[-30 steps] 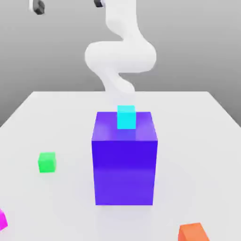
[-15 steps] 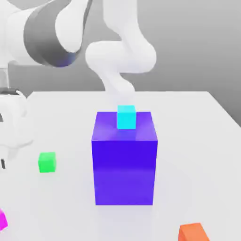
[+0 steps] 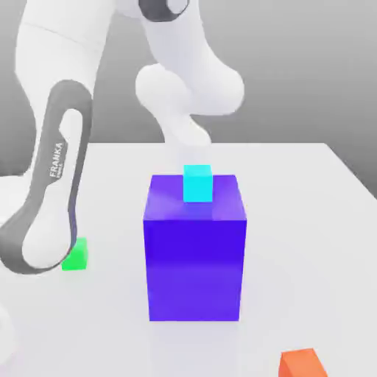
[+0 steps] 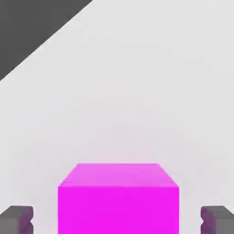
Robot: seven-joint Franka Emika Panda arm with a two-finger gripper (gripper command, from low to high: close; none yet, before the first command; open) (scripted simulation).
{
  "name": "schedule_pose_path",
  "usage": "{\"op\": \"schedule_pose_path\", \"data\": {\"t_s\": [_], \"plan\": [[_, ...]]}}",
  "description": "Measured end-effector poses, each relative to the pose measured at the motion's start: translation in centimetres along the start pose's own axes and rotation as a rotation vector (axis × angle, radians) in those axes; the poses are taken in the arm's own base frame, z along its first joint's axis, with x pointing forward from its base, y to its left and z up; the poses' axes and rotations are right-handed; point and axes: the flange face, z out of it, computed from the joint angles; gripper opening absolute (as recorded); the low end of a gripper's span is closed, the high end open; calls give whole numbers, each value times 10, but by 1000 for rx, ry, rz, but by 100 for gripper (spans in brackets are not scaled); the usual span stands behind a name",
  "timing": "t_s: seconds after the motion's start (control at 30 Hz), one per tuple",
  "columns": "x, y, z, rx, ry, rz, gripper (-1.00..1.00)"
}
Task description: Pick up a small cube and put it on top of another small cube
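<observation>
Now | arm point(image 3: 55, 177) label "FRANKA" | fingers point(image 4: 18, 218) apart, flanking magenta cube point(image 4: 118, 201), gaps both sides

You saw a pink cube point(image 4: 118, 201) that looked flat and dull, with no shine. The gripper point(image 4: 118, 220) had dark gray fingertips point(image 4: 17, 219) that looked matt, like rubber or plastic. The table point(image 3: 309, 221) looked smooth and pale, with a soft shine. The big blue block point(image 3: 194, 247) looked smooth and a little glossy. The arm point(image 3: 62, 110) had a smooth white shell, like plastic, with dark gray parts.
</observation>
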Motion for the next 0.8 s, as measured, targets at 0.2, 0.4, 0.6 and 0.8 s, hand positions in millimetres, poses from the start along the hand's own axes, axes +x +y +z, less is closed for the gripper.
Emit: {"op": "schedule_pose_path", "data": {"t_s": [0.2, 0.4, 0.6, 0.8], "plan": [[1, 0, -23, 0, 0, 0, -100], [0, 46, -77, -10, -1, 133, -100], [-15, 120, -99, -19, -2, 340, -100], [-47, 188, -110, -15, -3, 536, -100]]}}
